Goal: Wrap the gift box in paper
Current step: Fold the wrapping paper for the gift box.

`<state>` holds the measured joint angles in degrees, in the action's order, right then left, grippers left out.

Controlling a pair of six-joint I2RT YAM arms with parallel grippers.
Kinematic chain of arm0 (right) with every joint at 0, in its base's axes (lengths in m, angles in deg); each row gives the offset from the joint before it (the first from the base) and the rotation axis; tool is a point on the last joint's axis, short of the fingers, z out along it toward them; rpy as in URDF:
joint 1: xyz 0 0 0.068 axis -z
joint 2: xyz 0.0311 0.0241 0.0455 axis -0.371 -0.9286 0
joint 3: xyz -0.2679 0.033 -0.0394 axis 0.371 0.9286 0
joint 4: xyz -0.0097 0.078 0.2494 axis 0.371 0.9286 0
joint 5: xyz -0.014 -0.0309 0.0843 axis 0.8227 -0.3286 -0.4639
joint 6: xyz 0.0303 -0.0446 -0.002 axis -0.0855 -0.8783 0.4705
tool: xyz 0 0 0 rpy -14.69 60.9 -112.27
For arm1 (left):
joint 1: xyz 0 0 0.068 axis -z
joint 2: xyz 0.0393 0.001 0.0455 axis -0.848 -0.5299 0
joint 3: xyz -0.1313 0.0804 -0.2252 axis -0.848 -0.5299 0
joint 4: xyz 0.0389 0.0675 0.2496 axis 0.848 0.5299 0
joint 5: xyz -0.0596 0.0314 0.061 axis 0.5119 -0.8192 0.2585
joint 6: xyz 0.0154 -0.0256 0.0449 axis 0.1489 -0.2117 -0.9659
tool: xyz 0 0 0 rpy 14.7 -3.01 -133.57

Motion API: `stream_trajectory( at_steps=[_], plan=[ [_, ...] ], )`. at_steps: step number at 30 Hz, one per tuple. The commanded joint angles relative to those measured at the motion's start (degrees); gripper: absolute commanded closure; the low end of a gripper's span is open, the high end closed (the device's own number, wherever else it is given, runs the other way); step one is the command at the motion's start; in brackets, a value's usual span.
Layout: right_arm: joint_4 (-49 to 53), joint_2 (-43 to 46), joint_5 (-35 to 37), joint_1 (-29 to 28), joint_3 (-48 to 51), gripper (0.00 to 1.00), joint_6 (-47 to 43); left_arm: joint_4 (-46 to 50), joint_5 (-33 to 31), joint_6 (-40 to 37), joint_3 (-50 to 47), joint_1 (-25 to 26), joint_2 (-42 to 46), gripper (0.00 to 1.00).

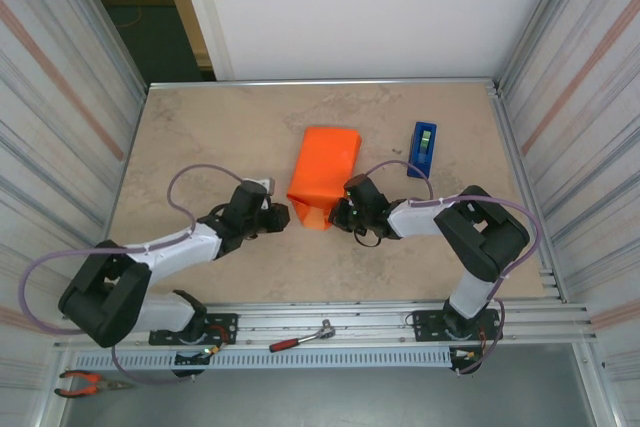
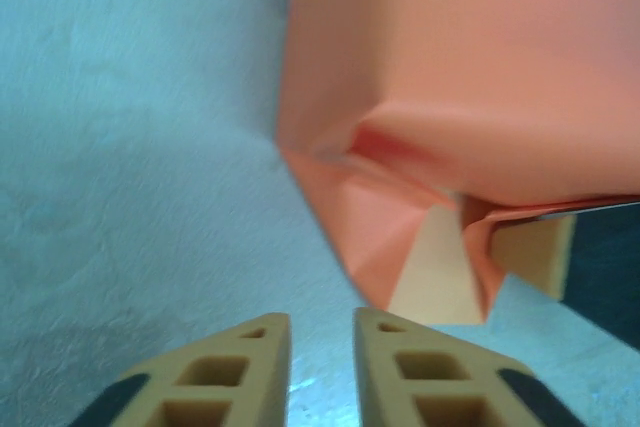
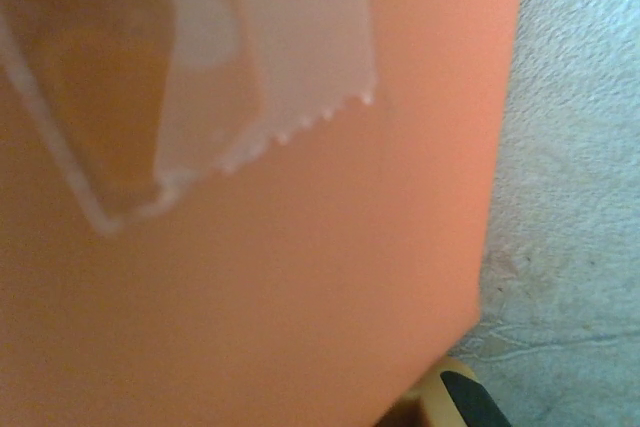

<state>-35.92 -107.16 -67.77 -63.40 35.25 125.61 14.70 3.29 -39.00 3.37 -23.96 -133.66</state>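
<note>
Jaws of the left gripper [image 1: 283, 215] stand slightly parted and empty; those of the right gripper [image 1: 337, 215] are closed at the parcel's near end. At mid-tabletop [image 1: 200, 137] the paper [image 1: 325, 162] covers the gift box. One tape strip [image 3: 270, 57] is on; the near-end flaps look not yet sealed.

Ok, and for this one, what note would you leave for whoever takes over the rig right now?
Left claw: slightly open, holding nothing, just short of the parcel's near end.
Right claw: shut, apparently pinching the paper at the near right corner.
Things: the paper is folded round a box shape mid-table, with the gift box hidden inside. The tape dispenser stands apart, far right.
Done: body wrapped, with a clear tape strip on one face.
Left: the near end flap is folded but looks untaped, so tape it down. The far end cannot be judged.
</note>
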Motion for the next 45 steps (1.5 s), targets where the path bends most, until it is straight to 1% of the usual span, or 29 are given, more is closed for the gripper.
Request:
stream_trajectory(
  at_steps=[1, 2, 3, 4, 6, 9, 12, 18, 24, 36, 39, 45],
  plan=[
    [9.7, -0.7, 1.8, -0.2, 1.4, 1.00, -1.7, -4.9, 8.3, 5.8, -1.0, -1.9, -3.1, 0.89],
    [9.7, -0.7, 1.9, -0.2, 1.6, 1.00, -1.7, -6.4, 9.5, 7.2, -0.9, -2.2, -4.2, 0.95],
    [9.8, -0.9, 1.9, -0.3, 1.6, 1.00, -1.7, -7.9, 10.3, 8.4, -1.0, -2.1, -5.0, 0.98],
    [9.7, -0.9, 1.9, -0.2, 1.6, 1.00, -1.7, -10.0, 11.1, 10.1, -1.0, -2.2, -6.0, 1.00],
    [9.6, -1.0, 2.0, -0.3, 1.7, 1.00, -1.7, -14.6, 11.8, 13.6, -2.0, -2.2, -7.7, 1.00],
    [9.5, -1.0, 2.0, -0.2, 1.7, 1.00, -1.6, -22.9, 8.9, 20.4, -5.3, -1.7, -8.8, 1.00],
    [9.5, -1.1, 2.0, -0.2, 1.7, 1.00, -1.6, -26.4, 4.0, 23.9, -6.3, -0.5, -8.7, 1.00],
    [9.2, -1.3, 1.9, -0.2, 1.7, 1.00, -1.6, -29.8, -2.0, 26.4, -5.7, 1.5, -9.2, 1.00],
    [8.8, -1.8, 1.6, -0.4, 1.6, 1.00, -1.5, -32.0, -4.6, 29.1, -5.1, 1.8, -11.2, 1.00],
    [8.7, -2.2, 1.6, -0.5, 1.2, 1.00, -1.4, -36.0, -7.5, 32.7, -4.1, 3.2, -16.3, 1.00],
    [8.7, -2.3, 1.6, -0.6, 1.1, 1.00, -1.3, -37.9, -7.4, 33.3, -3.3, 3.5, -18.3, 1.00],
    [8.7, -2.2, 1.6, -0.6, 1.3, 1.00, -1.3, -37.8, -8.0, 33.7, -2.2, 4.1, -20.1, 1.00]
  ],
)
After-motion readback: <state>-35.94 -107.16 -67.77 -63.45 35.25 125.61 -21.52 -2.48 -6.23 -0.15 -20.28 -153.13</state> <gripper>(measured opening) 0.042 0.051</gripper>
